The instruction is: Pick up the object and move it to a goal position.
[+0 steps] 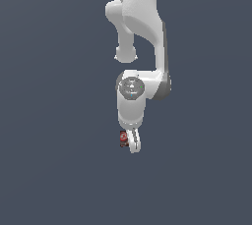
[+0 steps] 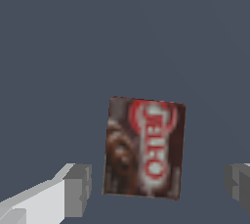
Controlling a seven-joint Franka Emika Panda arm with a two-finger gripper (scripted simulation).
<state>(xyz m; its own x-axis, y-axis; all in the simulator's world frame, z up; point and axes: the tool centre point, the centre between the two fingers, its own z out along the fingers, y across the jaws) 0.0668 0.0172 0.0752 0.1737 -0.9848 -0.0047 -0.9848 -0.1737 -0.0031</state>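
Your box (image 2: 144,148) lies flat on the grey floor (image 2: 97,32), label up, between the spread fingers (image 2: 75,189) of the gripper (image 2: 156,186), untouched. It sits skewed, so closing now could twist it or pinch a corner.

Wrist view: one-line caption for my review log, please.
Open claw straddles the brown, red-labelled box lying flat on the grey surface, fingers clear of both its sides.
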